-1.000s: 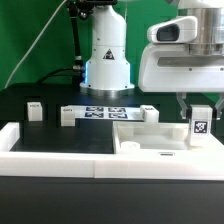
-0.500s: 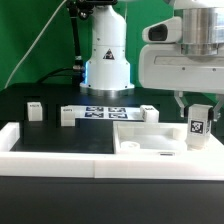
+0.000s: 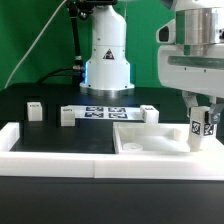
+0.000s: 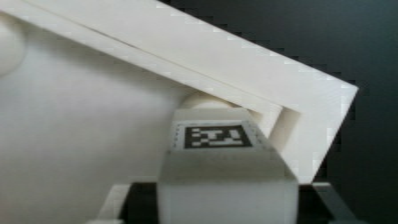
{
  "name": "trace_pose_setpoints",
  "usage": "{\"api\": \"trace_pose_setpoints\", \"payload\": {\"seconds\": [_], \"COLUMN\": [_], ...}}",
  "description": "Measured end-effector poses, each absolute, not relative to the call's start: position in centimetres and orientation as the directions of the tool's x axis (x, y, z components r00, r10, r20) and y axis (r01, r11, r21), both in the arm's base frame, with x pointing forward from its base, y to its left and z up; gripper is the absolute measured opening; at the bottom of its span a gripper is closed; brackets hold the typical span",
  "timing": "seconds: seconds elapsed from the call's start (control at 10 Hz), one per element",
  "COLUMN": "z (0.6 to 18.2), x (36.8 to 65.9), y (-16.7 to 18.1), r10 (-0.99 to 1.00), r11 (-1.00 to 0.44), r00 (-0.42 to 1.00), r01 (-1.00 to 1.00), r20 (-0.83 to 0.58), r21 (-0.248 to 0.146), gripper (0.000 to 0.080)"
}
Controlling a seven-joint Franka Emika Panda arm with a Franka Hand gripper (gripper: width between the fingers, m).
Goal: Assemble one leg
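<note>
My gripper (image 3: 204, 110) is shut on a leg (image 3: 206, 128), a small white post with a black-and-white tag, held upright over the right corner of the large flat white panel (image 3: 150, 140). In the wrist view the leg (image 4: 222, 160) fills the space between my fingers (image 4: 320, 200), its tagged end pointing at the panel's corner (image 4: 107, 110). Three more legs stand on the black table: one at the exterior view's left (image 3: 35, 110), one beside the marker board (image 3: 66, 115), one behind the panel (image 3: 150, 112).
The marker board (image 3: 100, 112) lies in front of the robot's white base (image 3: 107, 60). Long white border rails (image 3: 60, 150) run along the front and the left (image 3: 10, 135). A green backdrop stands behind.
My gripper has closed on the leg.
</note>
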State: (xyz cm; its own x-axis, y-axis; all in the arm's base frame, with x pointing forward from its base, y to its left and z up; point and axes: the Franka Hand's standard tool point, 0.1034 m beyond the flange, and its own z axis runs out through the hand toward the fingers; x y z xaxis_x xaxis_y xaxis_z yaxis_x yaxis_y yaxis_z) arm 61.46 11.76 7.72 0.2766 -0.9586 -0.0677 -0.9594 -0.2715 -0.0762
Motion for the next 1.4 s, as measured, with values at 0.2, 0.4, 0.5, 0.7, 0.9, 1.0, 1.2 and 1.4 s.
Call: {"api": "trace_pose_setpoints", "payload": {"seconds": [0.2,0.4,0.5,0.7,0.9,1.0,1.2,1.4], "z": [7.71,7.69,7.66,7.63,7.7,7.88,8.05,7.93], "x": [61.48,61.49,61.48,61.43,61.11,61.16,61.25,61.26], "y": [11.74,11.65,11.78,11.96,11.89,11.82,11.72,11.57], "r10": [-0.992,-0.994,-0.99,-0.99,-0.99,-0.975,-0.903,-0.826], "r11": [-0.089,0.01,0.09,0.083,-0.071,-0.18,-0.412,-0.552], "r00": [0.095,-0.004,-0.084,-0.077,0.073,0.182,0.415,0.555], "r01": [-0.994,-0.998,-0.995,-0.995,-0.997,-0.983,-0.91,-0.832], "r20": [-0.082,-0.106,-0.114,-0.116,-0.123,-0.124,-0.114,-0.098], "r21": [-0.065,-0.055,-0.047,-0.047,-0.026,-0.027,-0.047,-0.059], "gripper": [0.0292,0.0292,0.0348,0.0483,0.0639,0.0639,0.0648,0.0649]}}
